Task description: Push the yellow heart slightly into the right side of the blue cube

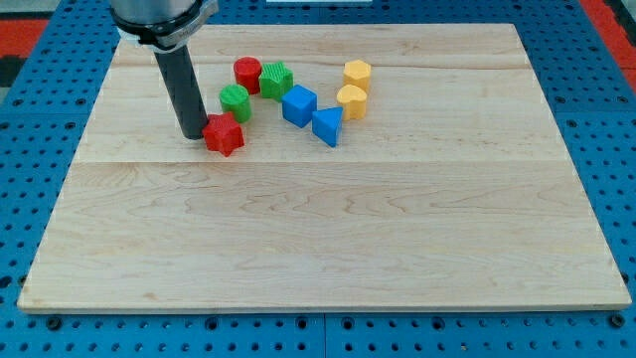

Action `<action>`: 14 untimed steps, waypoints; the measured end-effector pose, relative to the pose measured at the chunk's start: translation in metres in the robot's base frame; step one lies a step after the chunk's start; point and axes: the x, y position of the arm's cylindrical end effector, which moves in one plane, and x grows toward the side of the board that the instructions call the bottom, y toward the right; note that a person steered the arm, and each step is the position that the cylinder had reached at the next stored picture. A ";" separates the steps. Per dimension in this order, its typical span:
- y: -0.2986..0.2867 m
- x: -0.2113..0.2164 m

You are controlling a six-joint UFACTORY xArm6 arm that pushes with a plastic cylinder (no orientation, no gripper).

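On the wooden counter [328, 249], my tip [192, 134] rests just left of a red star block [225, 134], far from its target. The rod end effector has no jaws and grasps nothing. The yellow heart [352, 99] sits right of the blue cube [298, 104], a blue triangle [328, 125] between; a low shove risks dragging the triangle or jolting the cube.

Pale matt wood board [328, 229]; dark matt rod [184, 89].
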 end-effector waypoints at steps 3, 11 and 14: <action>-0.019 0.042; 0.215 0.019; 0.241 -0.045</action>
